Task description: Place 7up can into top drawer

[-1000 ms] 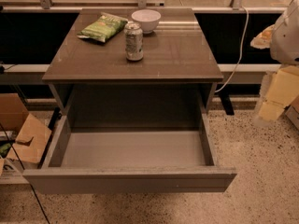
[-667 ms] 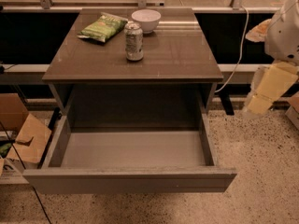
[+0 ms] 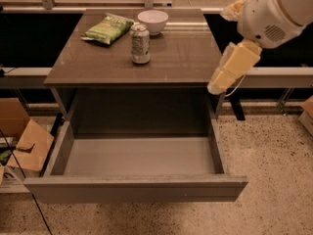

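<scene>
The 7up can [image 3: 140, 44] stands upright on the brown table top [image 3: 181, 53], left of centre, in front of the white bowl. The top drawer [image 3: 137, 189] is pulled wide open below the table, and its light grey floor holds nothing. My gripper [image 3: 218, 84] hangs from the white arm at the upper right. It is over the table's right front corner, well to the right of the can and not touching it. It holds nothing that I can see.
A green chip bag [image 3: 107, 29] lies at the table's back left. A white bowl [image 3: 152, 21] stands just behind the can. Cardboard boxes [image 3: 24, 141] sit on the floor left of the drawer. A speckled floor lies to the right.
My arm has swung in from the right edge of the view toward the table's right front corner. The can, bowl, bag and drawer have not moved.
</scene>
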`<state>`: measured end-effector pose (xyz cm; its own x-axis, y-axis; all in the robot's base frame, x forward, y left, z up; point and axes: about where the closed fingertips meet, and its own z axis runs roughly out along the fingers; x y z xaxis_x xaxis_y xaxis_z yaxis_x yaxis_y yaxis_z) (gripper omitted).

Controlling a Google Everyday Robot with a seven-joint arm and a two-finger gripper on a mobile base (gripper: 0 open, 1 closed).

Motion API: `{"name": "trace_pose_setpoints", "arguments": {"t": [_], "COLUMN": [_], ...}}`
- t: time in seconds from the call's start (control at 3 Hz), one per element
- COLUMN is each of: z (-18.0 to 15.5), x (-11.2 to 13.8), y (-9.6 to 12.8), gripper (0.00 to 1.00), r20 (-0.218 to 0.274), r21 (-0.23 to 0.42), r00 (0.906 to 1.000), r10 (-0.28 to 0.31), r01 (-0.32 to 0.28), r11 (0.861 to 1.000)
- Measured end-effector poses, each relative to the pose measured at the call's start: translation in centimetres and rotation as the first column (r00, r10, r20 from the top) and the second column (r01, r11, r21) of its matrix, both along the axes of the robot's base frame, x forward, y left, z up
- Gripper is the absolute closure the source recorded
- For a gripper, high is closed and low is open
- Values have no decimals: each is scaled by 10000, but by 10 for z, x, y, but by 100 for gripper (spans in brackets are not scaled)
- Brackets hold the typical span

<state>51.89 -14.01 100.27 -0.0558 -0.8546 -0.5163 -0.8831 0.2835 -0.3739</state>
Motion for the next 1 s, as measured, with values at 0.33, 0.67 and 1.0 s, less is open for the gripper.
{"name": "trace_pose_setpoints", "arguments": {"t": [0.33, 0.67, 1.0], "z": [-5, -15, -15], "x": [39, 61, 61], "y": [30, 55, 55], "gripper": [0, 0, 0], "r20": [88, -57, -57], "r21": [496, 509, 509], "r00": [9990, 9957, 9957], "r10": [439, 926, 926], "r01": [-443, -922, -922], "r11": [9978, 9944, 9944]}}
